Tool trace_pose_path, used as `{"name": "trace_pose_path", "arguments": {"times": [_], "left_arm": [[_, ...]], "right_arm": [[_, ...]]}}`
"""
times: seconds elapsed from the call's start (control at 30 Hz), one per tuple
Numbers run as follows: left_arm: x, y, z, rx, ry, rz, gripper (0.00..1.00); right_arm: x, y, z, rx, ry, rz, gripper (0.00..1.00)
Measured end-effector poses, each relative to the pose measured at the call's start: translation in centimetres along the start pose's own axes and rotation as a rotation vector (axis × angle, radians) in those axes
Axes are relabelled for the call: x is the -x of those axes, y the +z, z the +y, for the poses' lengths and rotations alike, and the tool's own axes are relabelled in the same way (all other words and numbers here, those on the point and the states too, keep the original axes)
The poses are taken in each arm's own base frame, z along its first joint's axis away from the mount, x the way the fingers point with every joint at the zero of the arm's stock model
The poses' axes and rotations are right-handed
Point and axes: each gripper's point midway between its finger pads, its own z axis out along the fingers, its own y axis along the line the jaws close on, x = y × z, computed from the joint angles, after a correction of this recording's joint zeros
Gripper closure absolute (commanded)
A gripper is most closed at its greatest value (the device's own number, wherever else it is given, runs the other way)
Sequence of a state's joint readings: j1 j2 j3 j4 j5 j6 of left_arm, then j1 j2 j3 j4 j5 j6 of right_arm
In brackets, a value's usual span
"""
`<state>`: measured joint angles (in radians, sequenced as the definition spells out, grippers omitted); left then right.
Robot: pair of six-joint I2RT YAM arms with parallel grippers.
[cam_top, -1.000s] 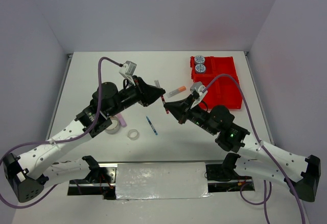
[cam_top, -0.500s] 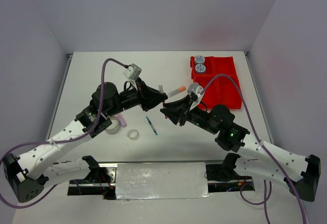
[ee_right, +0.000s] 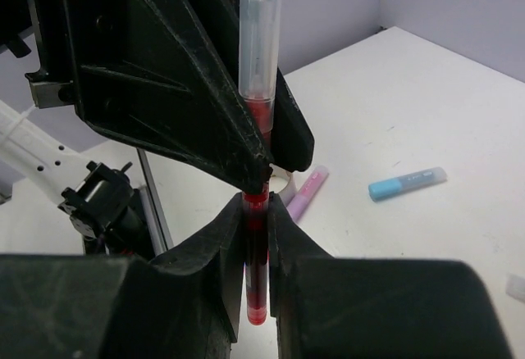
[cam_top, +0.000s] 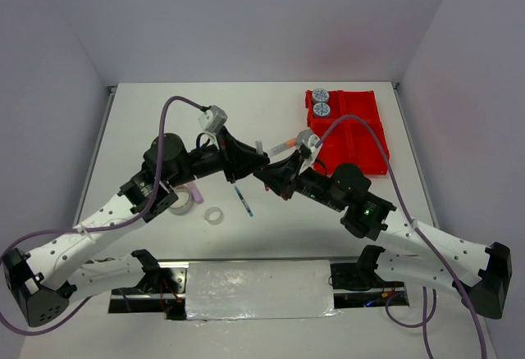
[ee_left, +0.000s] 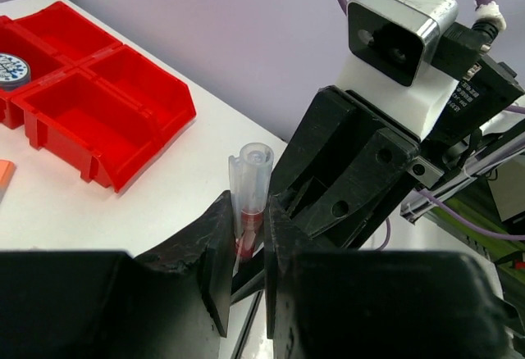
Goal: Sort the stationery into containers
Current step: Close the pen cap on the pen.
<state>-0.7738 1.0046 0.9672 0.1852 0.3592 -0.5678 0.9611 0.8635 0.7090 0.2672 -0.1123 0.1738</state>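
Seen from above, the two arms meet over the middle of the white table (cam_top: 148,113). The left gripper (cam_top: 256,162) and right gripper (cam_top: 265,175) stand tip to tip, both clamped on one red pen (cam_top: 260,146), which is lifted off the surface.

From here the grip itself is hard to make out. The left wrist view shows it: that gripper's fingers (ee_left: 220,240) pinch the pen just below its clear cap. The right wrist view shows its own fingers (ee_right: 225,240) squeezing the red barrel lower down.

Only the overhead view shows the whole layout:
- The red tray (cam_top: 361,142) lies at the far right, with two blue-patterned tape rolls (cam_top: 320,95) in its far left corner.
- An orange-capped stick (cam_top: 284,146) lies beside the grippers.
- A blue pen (cam_top: 243,201) and a clear tape ring (cam_top: 214,215) lie nearer the bases.

The right wrist view shows a pink stick (ee_right: 305,191) and a blue stick (ee_right: 408,184).
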Motion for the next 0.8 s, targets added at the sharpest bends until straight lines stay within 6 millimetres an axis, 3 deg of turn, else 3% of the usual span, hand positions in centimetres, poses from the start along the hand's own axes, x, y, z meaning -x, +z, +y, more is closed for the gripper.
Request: {"name": "trace_pose_path", "arguments": {"times": [0.1,0.2,0.23,0.3,0.37,0.43,0.8], "left_arm": [[0.1,0.0,0.0,-0.005,0.015,-0.002,0.89],[0.1,0.2,0.0,-0.006,0.019,-0.006,0.61],[0.2,0.2,0.1,-0.005,0.019,-0.008,0.47],[0.0,0.3,0.2,-0.002,0.016,-0.002,0.37],[-0.1,0.3,0.3,0.006,0.014,0.001,0.16],[0.0,0.3,0.5,0.016,0.016,-0.005,0.01],[1.5,-0.2,0.9,0.072,0.02,-0.06,0.01]], "right_arm": [[0.1,0.0,0.0,-0.004,0.004,-0.003,1.0],[0.2,0.0,-0.2,-0.011,0.007,-0.007,1.0],[0.3,0.0,-0.2,-0.015,0.008,-0.007,1.0],[0.4,0.1,-0.2,-0.019,0.01,-0.012,1.0],[0.7,0.1,-0.3,-0.024,0.01,-0.018,1.0],[0.8,0.0,-0.4,-0.029,0.01,-0.019,1.0],[1.4,0.0,0.5,0.01,0.009,-0.014,1.0]]}}
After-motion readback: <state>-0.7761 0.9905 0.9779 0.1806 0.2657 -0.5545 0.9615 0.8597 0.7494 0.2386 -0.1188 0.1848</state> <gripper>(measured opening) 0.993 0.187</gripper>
